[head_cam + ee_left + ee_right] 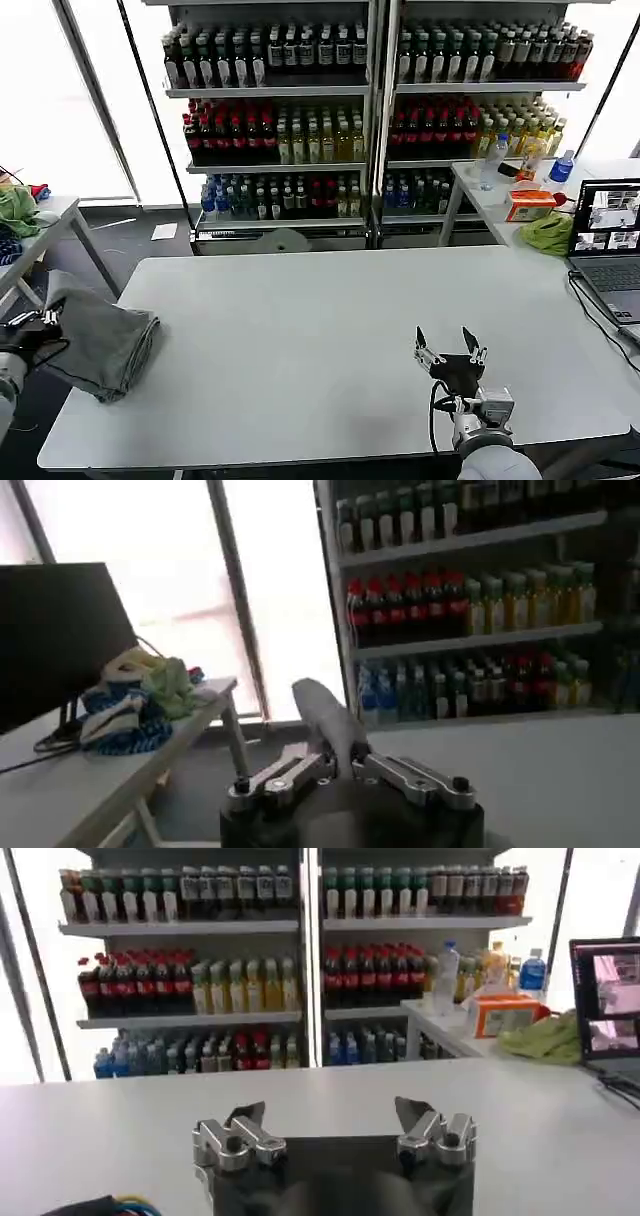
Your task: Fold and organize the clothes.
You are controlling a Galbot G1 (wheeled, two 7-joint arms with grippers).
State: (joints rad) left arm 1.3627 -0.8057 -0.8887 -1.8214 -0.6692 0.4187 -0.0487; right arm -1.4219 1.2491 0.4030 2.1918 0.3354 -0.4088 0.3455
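One of the clothes, a light grey garment point(100, 340), lies bunched over the left end of the white table point(300, 320), partly hanging past its edge. My left gripper point(45, 320) is at that edge, shut on a fold of the grey cloth. In the left wrist view the fold point(325, 715) rises from between the closed jaws of the left gripper point(338, 762). My right gripper point(450, 345) hovers over the table's near edge, right of centre. It is open with nothing between its fingers; the right wrist view shows the right gripper point(330, 1118) above bare tabletop.
An open laptop point(610, 235) with cables sits at the table's right end. A bright green cloth point(548, 232) and an orange box point(530, 205) lie on a side table behind it. Another side table point(40, 215) with cloths stands at left. Drink shelves point(280, 120) fill the back.
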